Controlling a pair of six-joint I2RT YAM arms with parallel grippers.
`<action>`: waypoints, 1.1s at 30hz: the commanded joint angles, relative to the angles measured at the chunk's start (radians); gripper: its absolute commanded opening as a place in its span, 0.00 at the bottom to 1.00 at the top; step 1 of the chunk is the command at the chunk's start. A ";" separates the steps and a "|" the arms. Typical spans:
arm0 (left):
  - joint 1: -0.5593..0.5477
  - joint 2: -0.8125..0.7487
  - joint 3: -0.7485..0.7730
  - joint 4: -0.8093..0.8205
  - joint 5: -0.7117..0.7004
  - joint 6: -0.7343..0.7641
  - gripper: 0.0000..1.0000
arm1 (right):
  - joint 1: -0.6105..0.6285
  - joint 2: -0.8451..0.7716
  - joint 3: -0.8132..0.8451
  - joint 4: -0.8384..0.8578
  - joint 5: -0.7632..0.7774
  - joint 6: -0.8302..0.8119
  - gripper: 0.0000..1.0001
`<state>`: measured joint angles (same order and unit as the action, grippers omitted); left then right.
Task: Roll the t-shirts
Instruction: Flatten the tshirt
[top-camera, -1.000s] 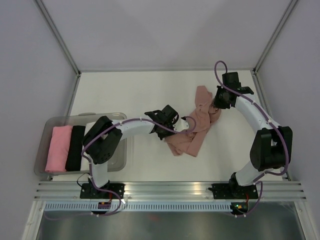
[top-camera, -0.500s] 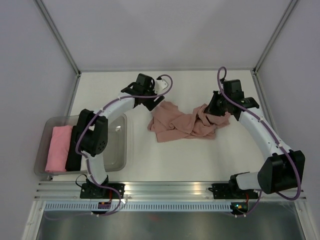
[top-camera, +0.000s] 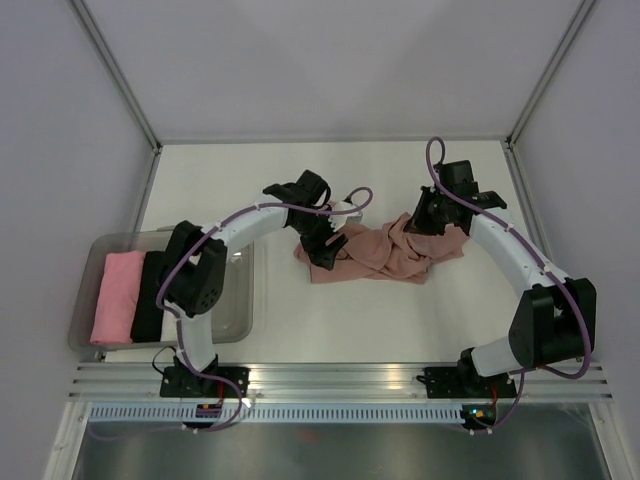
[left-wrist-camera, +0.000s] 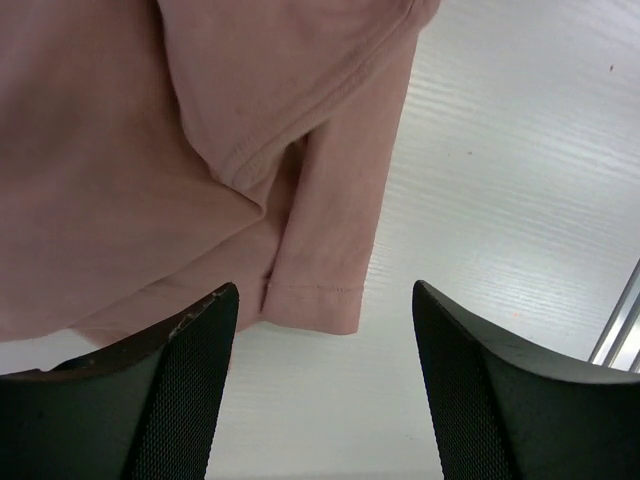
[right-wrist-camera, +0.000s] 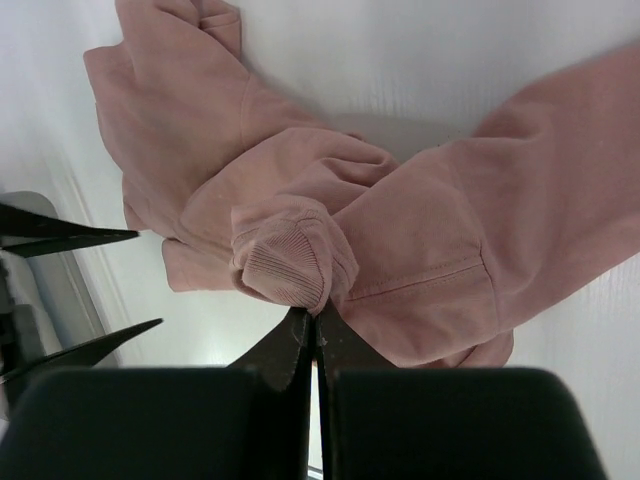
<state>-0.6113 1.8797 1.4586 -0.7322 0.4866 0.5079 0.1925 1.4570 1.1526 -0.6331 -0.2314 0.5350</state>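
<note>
The dusty pink t-shirt (top-camera: 385, 250) lies crumpled mid-table, stretched left to right. My right gripper (top-camera: 428, 222) is shut on its ribbed collar (right-wrist-camera: 290, 265) at the shirt's right end, with the cloth (right-wrist-camera: 450, 230) bunched just beyond the fingertips (right-wrist-camera: 300, 340). Over the shirt's left end my left gripper (top-camera: 325, 243) is open. In the left wrist view a hemmed corner of the shirt (left-wrist-camera: 315, 300) lies just ahead of the gap between the open fingers (left-wrist-camera: 180, 400); bare table shows between them and nothing is held.
A clear plastic bin (top-camera: 200, 232) stands at the left with a bright pink roll (top-camera: 118, 295) and a black roll (top-camera: 152, 295) inside. Enclosure walls and metal posts (top-camera: 125, 95) bound the white table (top-camera: 250, 170).
The left gripper let go of the shirt, swung to the back left, then came back open over its left end. The shirt now lies stretched out. The right gripper kept its hold.
</note>
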 joint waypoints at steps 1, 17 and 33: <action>0.012 0.073 0.009 -0.075 0.058 0.041 0.76 | -0.005 -0.012 0.022 0.046 -0.006 0.002 0.00; 0.010 0.162 0.040 -0.073 0.109 0.003 0.59 | -0.004 -0.015 -0.001 0.053 0.003 -0.009 0.00; 0.019 0.029 0.028 -0.099 0.020 0.001 0.02 | -0.083 -0.006 0.111 0.001 0.066 -0.038 0.00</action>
<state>-0.6003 2.0174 1.4818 -0.8204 0.5442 0.5102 0.1505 1.4574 1.1671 -0.6189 -0.2024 0.5224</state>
